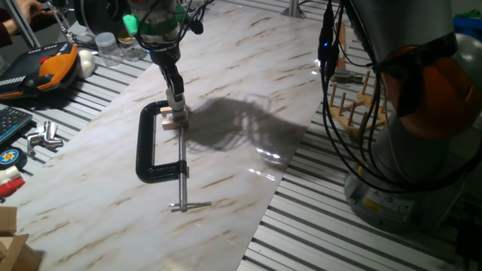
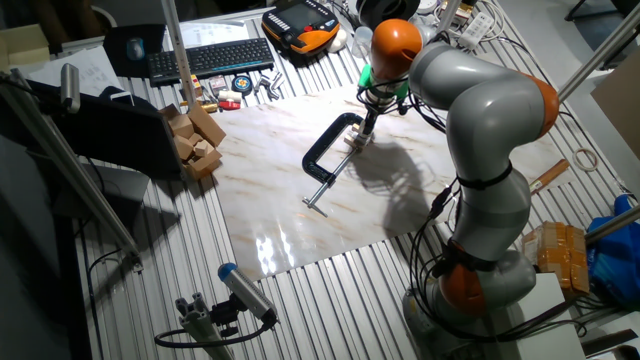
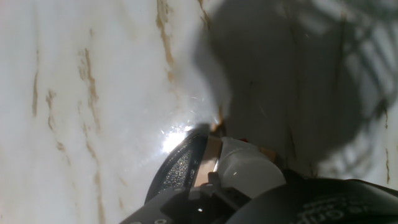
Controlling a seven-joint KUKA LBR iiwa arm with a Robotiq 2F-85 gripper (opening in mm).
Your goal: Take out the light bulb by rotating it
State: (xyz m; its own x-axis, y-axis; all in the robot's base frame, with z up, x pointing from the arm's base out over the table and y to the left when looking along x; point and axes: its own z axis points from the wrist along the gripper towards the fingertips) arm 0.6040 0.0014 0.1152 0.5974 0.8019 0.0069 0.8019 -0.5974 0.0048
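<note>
Our fingers are clenched on the light bulb, which sits on the small wooden block held in the black C-clamp on the marble board. We judge the unscrewing step to be in hand. Next move: rotate the gripper about the bulb's axis, then lift.
</note>
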